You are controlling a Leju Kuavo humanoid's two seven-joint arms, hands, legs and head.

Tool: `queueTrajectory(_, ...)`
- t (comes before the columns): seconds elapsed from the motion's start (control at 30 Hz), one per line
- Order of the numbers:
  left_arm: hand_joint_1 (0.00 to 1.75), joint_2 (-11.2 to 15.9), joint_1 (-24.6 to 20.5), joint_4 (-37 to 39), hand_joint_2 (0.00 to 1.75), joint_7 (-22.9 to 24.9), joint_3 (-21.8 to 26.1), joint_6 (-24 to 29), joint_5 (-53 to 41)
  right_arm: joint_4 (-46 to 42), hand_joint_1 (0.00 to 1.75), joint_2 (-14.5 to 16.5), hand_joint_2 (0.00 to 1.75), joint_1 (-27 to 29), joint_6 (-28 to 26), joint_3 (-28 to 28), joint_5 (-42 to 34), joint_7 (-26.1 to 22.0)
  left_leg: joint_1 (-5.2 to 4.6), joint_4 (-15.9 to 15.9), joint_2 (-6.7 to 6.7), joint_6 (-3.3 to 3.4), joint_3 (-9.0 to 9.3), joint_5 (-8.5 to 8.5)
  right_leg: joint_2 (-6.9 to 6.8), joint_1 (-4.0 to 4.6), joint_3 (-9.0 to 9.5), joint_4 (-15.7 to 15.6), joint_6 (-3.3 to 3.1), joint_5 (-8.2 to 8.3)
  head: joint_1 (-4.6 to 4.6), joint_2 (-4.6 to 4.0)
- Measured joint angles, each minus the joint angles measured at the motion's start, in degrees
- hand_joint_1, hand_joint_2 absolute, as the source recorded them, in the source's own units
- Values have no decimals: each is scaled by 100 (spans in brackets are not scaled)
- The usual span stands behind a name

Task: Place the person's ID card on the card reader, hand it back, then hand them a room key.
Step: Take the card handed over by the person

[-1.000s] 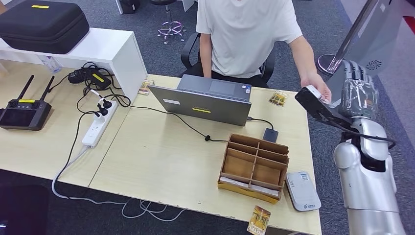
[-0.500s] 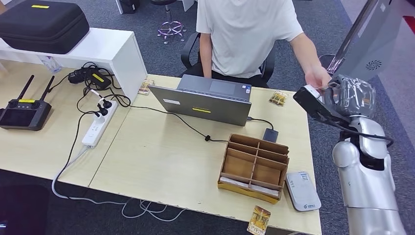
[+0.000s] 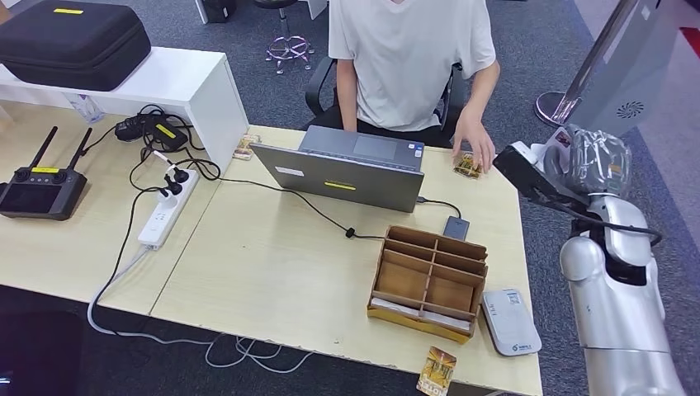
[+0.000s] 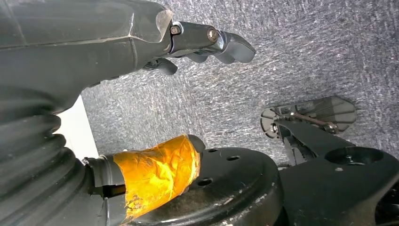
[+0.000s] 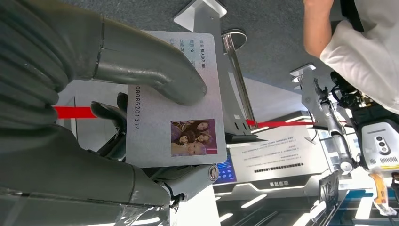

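The ID card (image 5: 176, 99) is held in the right hand (image 3: 590, 161), pressed by the thumb (image 5: 150, 70) against the darker fingers behind it; the hand is raised off the far right corner of the desk (image 3: 272, 264). The person's hand (image 3: 472, 144) is lowered to the desk edge beside the laptop (image 3: 351, 169), well apart from the card. The first step is judged to be in hand: the card has been received but not yet read. The white card reader (image 3: 510, 322) lies at the near right of the desk, just beside the cardboard organiser (image 3: 429, 280). Next, the card must be carried down and laid flat on the reader. The left hand (image 4: 155, 47) hangs over the carpet, holding nothing, its fingers apart.
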Motion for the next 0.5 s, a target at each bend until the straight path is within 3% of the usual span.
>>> queueTrajectory(0.5, 0, -1, -2, 0, 175, 63, 83, 182, 113, -744, 175, -58, 175, 1032, -402, -41, -155, -291, 0, 0, 11, 0, -5, -1, 8, 0, -14, -1, -3, 2, -1, 0)
